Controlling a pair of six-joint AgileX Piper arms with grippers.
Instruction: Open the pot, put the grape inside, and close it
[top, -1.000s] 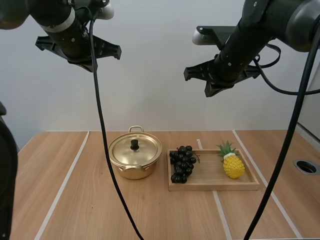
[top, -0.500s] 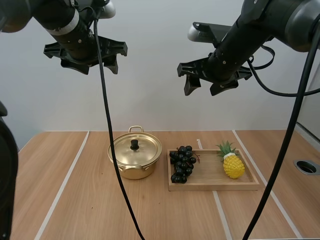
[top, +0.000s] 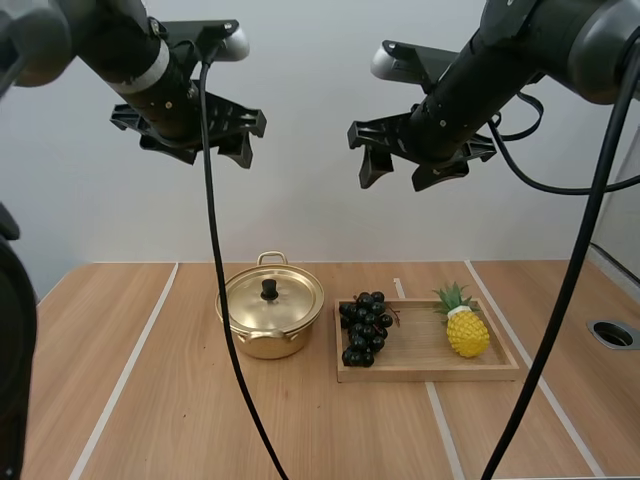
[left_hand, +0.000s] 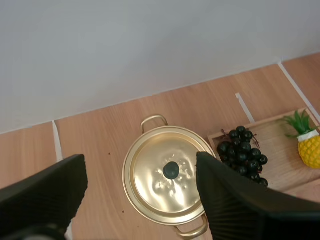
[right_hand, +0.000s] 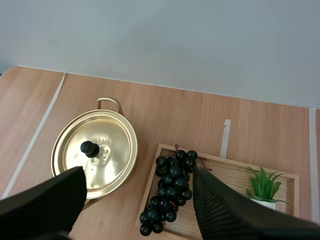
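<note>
The left gripper (top: 197, 148) hangs high above the table (top: 150, 400), spread wide and holding nothing. In the left wrist view its fingers (left_hand: 235, 200) stand far apart, and the pot shows far below in the gap between them. The left arm comes in from the upper left, and its wrist tips the fingers down over the pot's side of the table.

The right gripper (top: 405, 172) is at much the same height, well apart from the left one. It is also spread wide and empty. In the right wrist view its fingers (right_hand: 225, 210) frame the pot and the grapes far beneath. The right arm slopes down from the upper right toward the middle, with its fingers pointing down. Neither gripper touches anything.

On the table, the pot (top: 270, 322) sits left of centre. It is gold and closed, with the lid (top: 285, 300) seated flat and a black knob (top: 269, 289) on top. One handle faces the wall and the other faces the near edge. Just beside the pot, with a narrow gap, lies the tray (top: 430, 372). The grapes (top: 365, 327), a dark bunch, lie in the tray at its left end, the end nearest the pot. A pineapple (top: 467, 332) is in the tray's right half, its green crown toward the wall, apart from the grapes.
</note>
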